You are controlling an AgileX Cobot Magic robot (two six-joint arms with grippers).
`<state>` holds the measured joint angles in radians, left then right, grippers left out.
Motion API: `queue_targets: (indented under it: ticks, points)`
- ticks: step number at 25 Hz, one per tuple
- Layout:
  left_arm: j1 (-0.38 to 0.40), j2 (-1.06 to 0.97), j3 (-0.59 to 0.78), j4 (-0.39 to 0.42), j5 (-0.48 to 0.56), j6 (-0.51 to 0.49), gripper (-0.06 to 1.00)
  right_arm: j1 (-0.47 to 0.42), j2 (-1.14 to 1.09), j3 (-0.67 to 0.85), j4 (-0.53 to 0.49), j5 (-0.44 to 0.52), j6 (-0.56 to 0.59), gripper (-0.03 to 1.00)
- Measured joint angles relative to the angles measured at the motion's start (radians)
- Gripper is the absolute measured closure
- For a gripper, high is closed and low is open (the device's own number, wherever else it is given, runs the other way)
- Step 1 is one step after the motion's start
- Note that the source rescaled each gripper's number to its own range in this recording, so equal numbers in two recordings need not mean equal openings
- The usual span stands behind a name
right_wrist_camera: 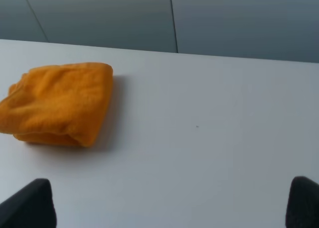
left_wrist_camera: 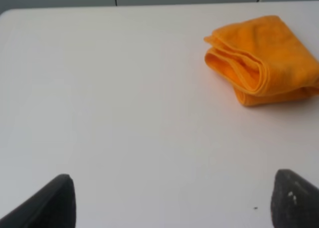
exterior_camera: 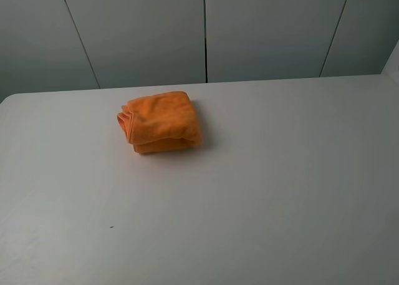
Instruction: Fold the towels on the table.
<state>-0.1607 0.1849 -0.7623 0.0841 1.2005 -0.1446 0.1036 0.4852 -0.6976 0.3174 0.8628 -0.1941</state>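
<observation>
The orange towel lies folded into a small thick bundle on the white table, left of the middle and toward the back. It also shows in the left wrist view and the right wrist view. No gripper shows in the exterior high view. My left gripper is open and empty, well short of the towel, with only its dark fingertips in view. My right gripper is open and empty, also apart from the towel, with its fingertips at the frame's edge.
Grey wall panels stand behind the table's far edge. A tiny dark speck lies on the tabletop near the front left. The table's rounded corner is at the far left.
</observation>
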Motion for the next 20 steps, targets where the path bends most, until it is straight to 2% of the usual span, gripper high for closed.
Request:
queue_targets:
  ticks: [4, 9, 15, 20]
  points:
    - [0.000, -0.175, 0.052, 0.012, 0.027, 0.017, -0.06, 0.000, -0.165, 0.004, -0.052, 0.116, 0.025, -0.03]
    - [0.000, -0.182, 0.124, 0.000, 0.031, 0.070, -0.06, 0.000, -0.292, 0.013, -0.155, 0.296, 0.033, -0.03]
    - [0.000, -0.186, 0.199, 0.002, 0.034, 0.125, -0.06, 0.000, -0.389, 0.109, -0.178, 0.266, 0.037, -0.03]
    - [0.000, -0.186, 0.207, 0.006, 0.008, 0.145, -0.06, 0.000, -0.407, 0.184, -0.178, 0.247, 0.037, -0.03]
